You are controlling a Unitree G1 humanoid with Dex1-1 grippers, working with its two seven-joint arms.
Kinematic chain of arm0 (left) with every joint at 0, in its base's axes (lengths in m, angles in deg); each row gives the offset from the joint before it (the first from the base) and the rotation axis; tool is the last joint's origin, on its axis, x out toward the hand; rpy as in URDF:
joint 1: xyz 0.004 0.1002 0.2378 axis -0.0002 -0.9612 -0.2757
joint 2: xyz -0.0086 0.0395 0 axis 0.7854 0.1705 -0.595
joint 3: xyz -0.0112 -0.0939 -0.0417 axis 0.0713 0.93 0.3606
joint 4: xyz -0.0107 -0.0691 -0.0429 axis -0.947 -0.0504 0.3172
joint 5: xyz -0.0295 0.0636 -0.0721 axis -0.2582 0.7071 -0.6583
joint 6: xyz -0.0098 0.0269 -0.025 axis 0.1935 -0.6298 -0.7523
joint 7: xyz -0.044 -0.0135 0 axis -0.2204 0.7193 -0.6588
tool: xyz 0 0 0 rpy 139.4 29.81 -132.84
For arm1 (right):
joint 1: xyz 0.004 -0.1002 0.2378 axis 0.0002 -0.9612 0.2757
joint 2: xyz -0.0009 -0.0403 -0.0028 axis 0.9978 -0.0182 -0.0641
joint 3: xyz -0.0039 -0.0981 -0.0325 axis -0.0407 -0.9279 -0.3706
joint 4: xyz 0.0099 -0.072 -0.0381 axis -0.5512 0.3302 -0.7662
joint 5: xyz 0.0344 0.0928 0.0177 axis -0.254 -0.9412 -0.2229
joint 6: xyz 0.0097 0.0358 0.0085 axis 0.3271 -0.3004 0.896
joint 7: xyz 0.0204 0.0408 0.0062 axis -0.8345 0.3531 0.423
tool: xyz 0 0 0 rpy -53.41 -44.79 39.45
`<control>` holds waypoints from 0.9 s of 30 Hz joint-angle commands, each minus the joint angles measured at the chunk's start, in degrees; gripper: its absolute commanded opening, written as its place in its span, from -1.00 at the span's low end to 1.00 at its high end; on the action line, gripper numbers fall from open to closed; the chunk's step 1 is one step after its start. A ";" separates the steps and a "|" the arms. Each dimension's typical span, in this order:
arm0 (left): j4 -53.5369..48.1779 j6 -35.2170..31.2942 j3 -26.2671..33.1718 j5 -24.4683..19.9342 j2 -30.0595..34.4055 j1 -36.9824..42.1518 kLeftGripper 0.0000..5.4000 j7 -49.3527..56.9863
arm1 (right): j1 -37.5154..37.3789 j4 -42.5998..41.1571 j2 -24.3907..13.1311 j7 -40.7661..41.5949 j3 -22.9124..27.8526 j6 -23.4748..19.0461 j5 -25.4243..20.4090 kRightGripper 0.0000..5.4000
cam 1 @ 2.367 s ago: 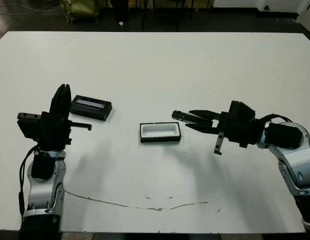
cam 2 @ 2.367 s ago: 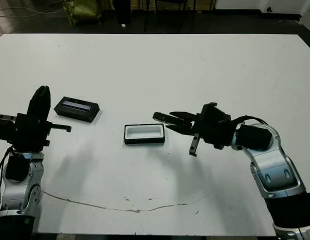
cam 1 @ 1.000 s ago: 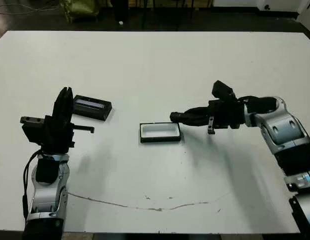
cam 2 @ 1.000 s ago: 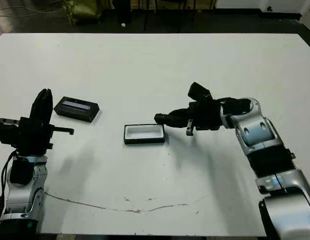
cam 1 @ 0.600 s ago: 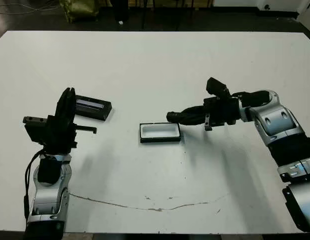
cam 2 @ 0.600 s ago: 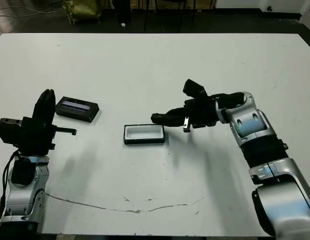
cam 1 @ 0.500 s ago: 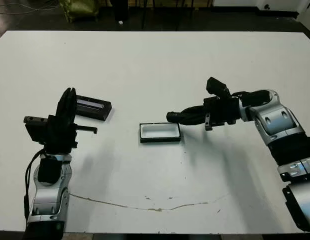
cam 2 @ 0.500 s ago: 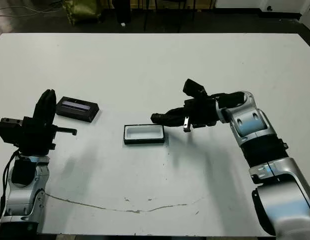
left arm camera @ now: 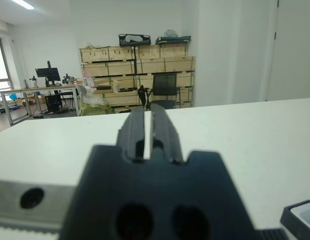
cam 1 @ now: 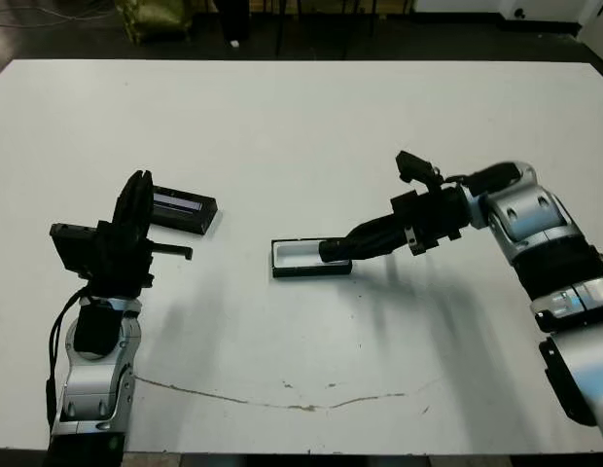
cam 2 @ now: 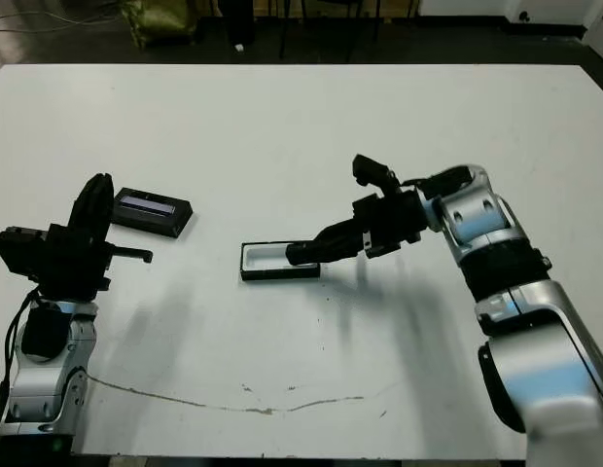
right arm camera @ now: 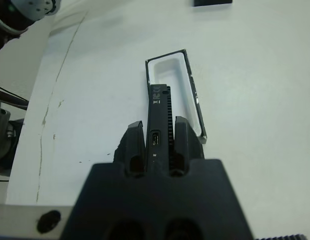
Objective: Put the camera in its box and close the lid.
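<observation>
The box (cam 1: 300, 258), a small black tray lined in white, lies open near the table's middle. My right gripper (cam 1: 379, 233) is shut on the camera (right arm camera: 159, 112), a slim black bar. The bar slants down to the left, and its far end (cam 1: 331, 251) dips over the box's right end. In the right wrist view the two fingers (right arm camera: 135, 142) clamp the camera's sides, with the box (right arm camera: 170, 75) just beyond its tip. The lid (cam 1: 181, 209), black with a pale strip, lies flat to the left. My left gripper (cam 1: 136, 195) stands raised beside the lid, shut and empty.
A thin brown line (cam 1: 282, 399) runs across the white table (cam 1: 301, 126) near its front edge. Dark floor and chair legs lie past the far edge. The left wrist view looks over the table to shelves of wooden crates (left arm camera: 140, 65).
My right gripper has swung the camera down and to the left, so its tip now dips over the box instead of hovering level beside it. The left arm has barely moved.
</observation>
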 commanded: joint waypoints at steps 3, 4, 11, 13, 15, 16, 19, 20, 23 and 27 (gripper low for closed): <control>0.27 -1.39 -0.03 0.18 -0.42 -1.32 -1.00 0.64 | 2.42 3.87 1.50 0.88 -0.53 1.11 2.30 -0.93; 0.40 -1.25 -0.02 0.26 -0.41 -1.30 -1.00 0.65 | 2.70 4.78 1.94 1.31 -0.77 1.24 2.68 -0.93; 0.68 -0.59 -0.14 0.59 -0.39 -1.44 -1.00 0.56 | 2.85 9.26 4.45 0.77 -0.88 7.70 5.28 -0.93; 0.72 -0.47 -0.16 0.54 -0.48 -1.50 -1.00 0.58 | 2.71 10.07 4.97 0.21 -0.80 8.36 6.02 -0.93; 0.64 -0.56 -0.18 0.54 -0.54 -1.59 -1.00 0.65 | 2.75 10.89 5.31 0.15 -0.80 8.95 6.59 -0.93; 0.57 -0.66 -0.18 0.57 -0.55 -1.64 -1.00 0.71 | 2.69 11.09 5.42 -0.08 -0.83 9.43 6.88 -0.93; 0.70 -0.40 -0.16 0.73 -0.56 -1.65 -1.00 0.77 | 2.53 11.50 5.81 -0.28 -0.93 9.65 7.64 -0.93; 0.83 -0.19 -0.15 0.85 -0.55 -1.62 -1.00 0.79 | 2.48 11.53 5.92 -0.23 -0.99 9.51 7.86 -0.93; 0.89 -0.20 -0.15 0.72 -0.54 -1.65 -1.00 0.66 | 1.81 10.94 6.27 -0.66 -1.07 9.88 8.39 -0.93; 0.71 -0.26 -0.18 0.58 -0.67 -1.76 -1.00 0.68 | 0.80 8.75 6.52 -1.65 -0.82 7.66 8.14 -0.93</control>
